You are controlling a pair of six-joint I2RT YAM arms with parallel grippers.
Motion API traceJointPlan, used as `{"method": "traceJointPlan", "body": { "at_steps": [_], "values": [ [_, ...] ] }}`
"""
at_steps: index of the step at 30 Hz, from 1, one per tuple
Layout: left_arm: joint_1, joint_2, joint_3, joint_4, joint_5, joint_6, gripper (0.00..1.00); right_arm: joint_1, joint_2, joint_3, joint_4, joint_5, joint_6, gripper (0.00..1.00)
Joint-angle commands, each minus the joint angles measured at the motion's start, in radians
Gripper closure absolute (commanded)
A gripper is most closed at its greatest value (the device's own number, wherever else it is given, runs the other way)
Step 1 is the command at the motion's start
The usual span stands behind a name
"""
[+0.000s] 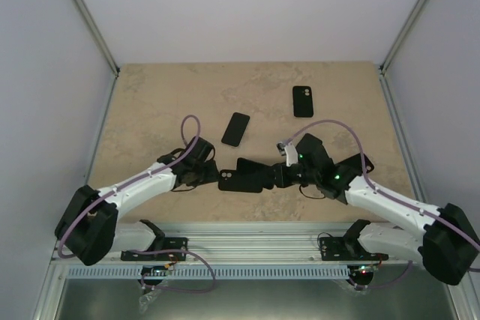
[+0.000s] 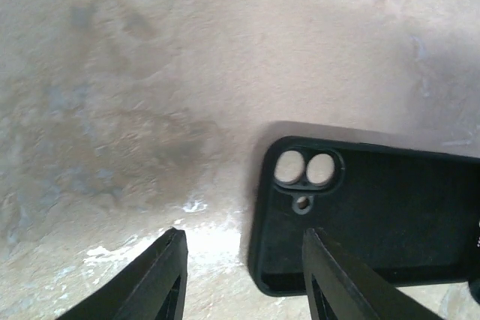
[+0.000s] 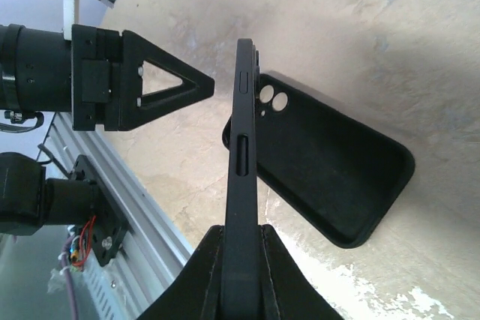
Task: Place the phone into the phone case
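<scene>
An empty black phone case (image 2: 375,215) lies hollow side up on the table, camera holes toward my left gripper (image 2: 244,234); it also shows as the flat case (image 3: 330,170). That gripper is open, one finger over the case's end, the other over bare table. My right gripper (image 3: 241,230) is shut on a second matte black phone case (image 3: 242,148), held on edge just above the flat one; whether a phone sits inside it I cannot tell. A black phone (image 1: 236,129) lies flat farther back. From above, the left gripper (image 1: 212,176) and right gripper (image 1: 279,176) face each other.
Another black case (image 1: 303,101) with a camera cutout lies toward the back right. The left gripper's finger (image 3: 165,88) points at the held case from close by. A metal rail (image 1: 247,249) runs along the near table edge, and grey walls enclose the sides.
</scene>
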Motion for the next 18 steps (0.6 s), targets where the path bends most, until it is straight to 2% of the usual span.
{"method": "traceJointPlan", "body": {
  "at_steps": [1, 12, 18],
  "values": [
    [0.059, -0.060, -0.074, 0.105, 0.106, -0.016, 0.56, -0.034, 0.099, 0.075, -0.005, -0.179, -0.011, 0.99],
    [0.122, -0.124, -0.230, 0.334, 0.268, -0.102, 0.50, -0.070, 0.319, 0.144, 0.062, -0.386, 0.041, 0.99],
    [0.123, -0.112, -0.237, 0.355, 0.255, -0.100, 0.48, -0.087, 0.397, 0.153, 0.130, -0.431, 0.085, 1.00]
  ]
}}
